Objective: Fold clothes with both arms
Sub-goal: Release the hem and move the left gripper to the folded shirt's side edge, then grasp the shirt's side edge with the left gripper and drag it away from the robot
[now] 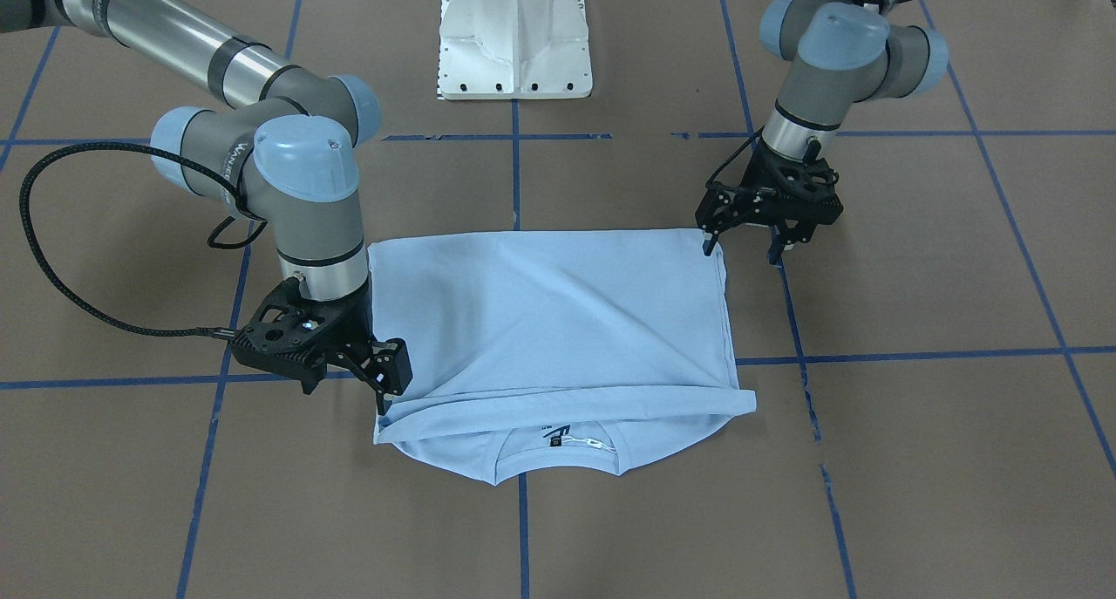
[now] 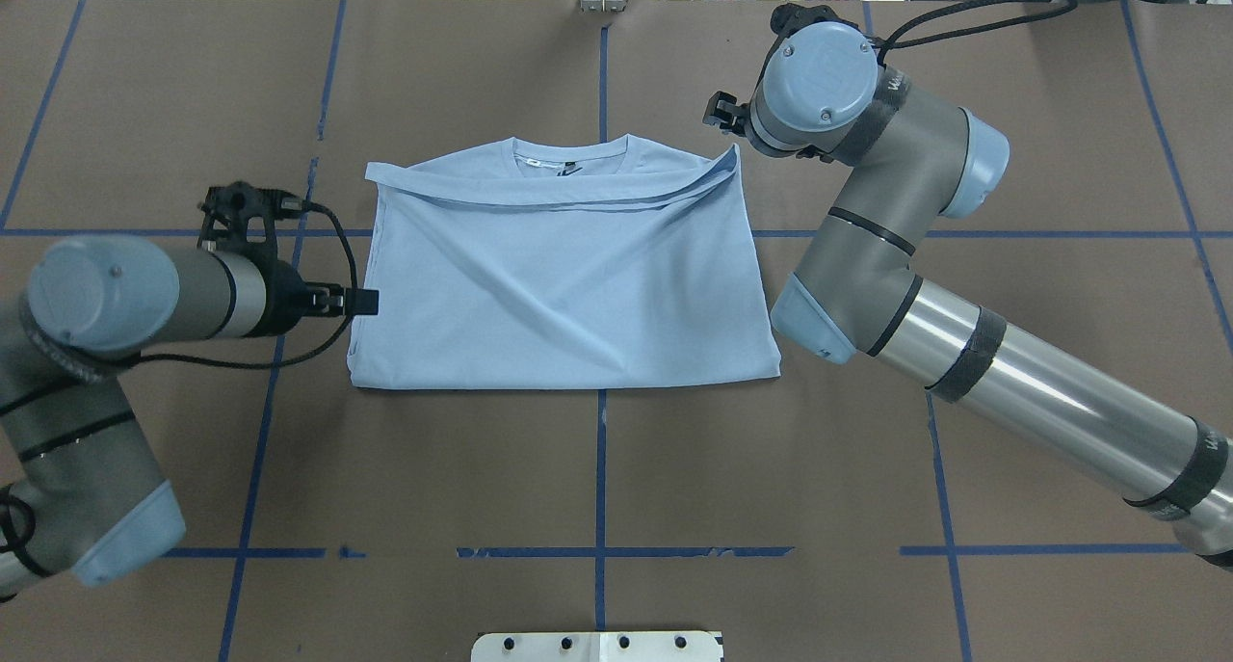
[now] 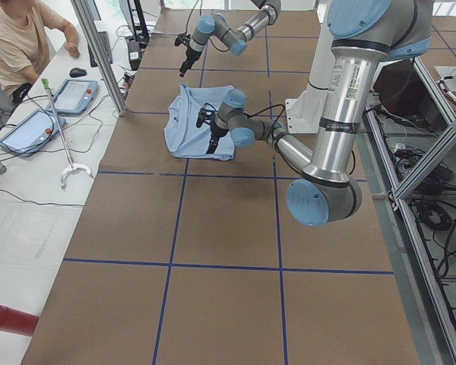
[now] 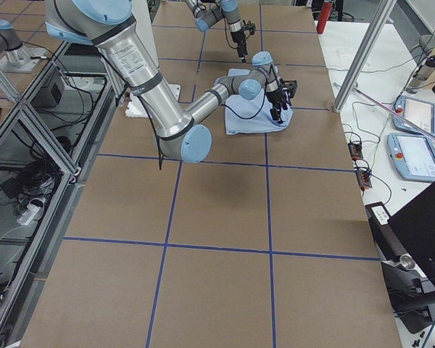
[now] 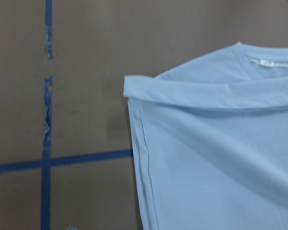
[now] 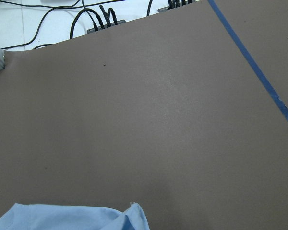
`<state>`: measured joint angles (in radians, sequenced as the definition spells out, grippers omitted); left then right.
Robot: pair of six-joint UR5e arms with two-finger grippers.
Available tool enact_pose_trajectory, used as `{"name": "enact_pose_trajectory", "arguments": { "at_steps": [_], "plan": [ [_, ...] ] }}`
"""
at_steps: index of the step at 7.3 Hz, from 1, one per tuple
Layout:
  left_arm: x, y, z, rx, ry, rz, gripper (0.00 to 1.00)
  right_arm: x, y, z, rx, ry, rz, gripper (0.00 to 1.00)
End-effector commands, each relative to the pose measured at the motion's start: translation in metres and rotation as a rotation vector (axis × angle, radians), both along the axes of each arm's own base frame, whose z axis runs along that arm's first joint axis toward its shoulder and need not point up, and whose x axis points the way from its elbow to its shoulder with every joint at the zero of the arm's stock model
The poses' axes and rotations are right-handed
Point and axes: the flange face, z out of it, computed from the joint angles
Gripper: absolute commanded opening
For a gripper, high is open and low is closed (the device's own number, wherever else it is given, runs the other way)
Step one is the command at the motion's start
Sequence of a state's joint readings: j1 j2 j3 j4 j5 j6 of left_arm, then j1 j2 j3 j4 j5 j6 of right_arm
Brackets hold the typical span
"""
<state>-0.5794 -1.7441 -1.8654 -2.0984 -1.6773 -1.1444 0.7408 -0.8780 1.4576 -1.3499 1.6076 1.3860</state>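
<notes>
Brown paper covers the bench, gridded with blue tape lines. Right arm reaches in long from the near right of the overhead view, elbow bent, wrist over the shirt's far right corner. Left arm is bunched at the left edge, wrist aimed at the shirt's left side.

Light blue T-shirt lies flat mid-bench between the two end effectors, straddling the centre tape line. It is folded once crosswise: fold edge on the robot's side, hem band lying across just short of the collar. Long axis runs left-right across the bench. Collar points away from the robot, toward the operators' side. Some soft diagonal creases on the top layer.

White pedestal base sits on the robot's side, well apart from the shirt.

Left end effector: fingers spread wide, gripping nothing. One fingertip lines up with the shirt's left edge, cannot tell whether touching it or clear of it; the other is over bare paper.

Right end effector: tip hovering over the hem-band corner nearest the collar. Its fingers are apart, not pinched on cloth.

Dark neck label shows inside the collar.
</notes>
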Motion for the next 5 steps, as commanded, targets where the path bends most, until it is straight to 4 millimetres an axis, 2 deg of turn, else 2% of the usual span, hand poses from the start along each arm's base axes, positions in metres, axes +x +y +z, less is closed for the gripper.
{"name": "enact_pose_trajectory", "arguments": {
  "at_steps": [1,2,4,5],
  "plan": [
    [0.038,0.055,0.016,-0.088,0.030,-0.052,0.66,0.001,0.000,0.001,0.001,0.001,0.001,1.00],
    [0.047,0.059,0.021,-0.100,0.023,-0.045,0.52,0.001,0.000,0.001,0.000,0.002,0.003,1.00],
    [0.053,0.057,0.029,-0.106,0.007,-0.042,0.49,0.001,0.000,0.002,0.000,0.004,0.006,1.00],
    [0.059,0.056,0.027,-0.106,0.010,-0.040,0.48,0.002,0.001,0.008,-0.004,0.010,0.005,1.00]
  ]
}}
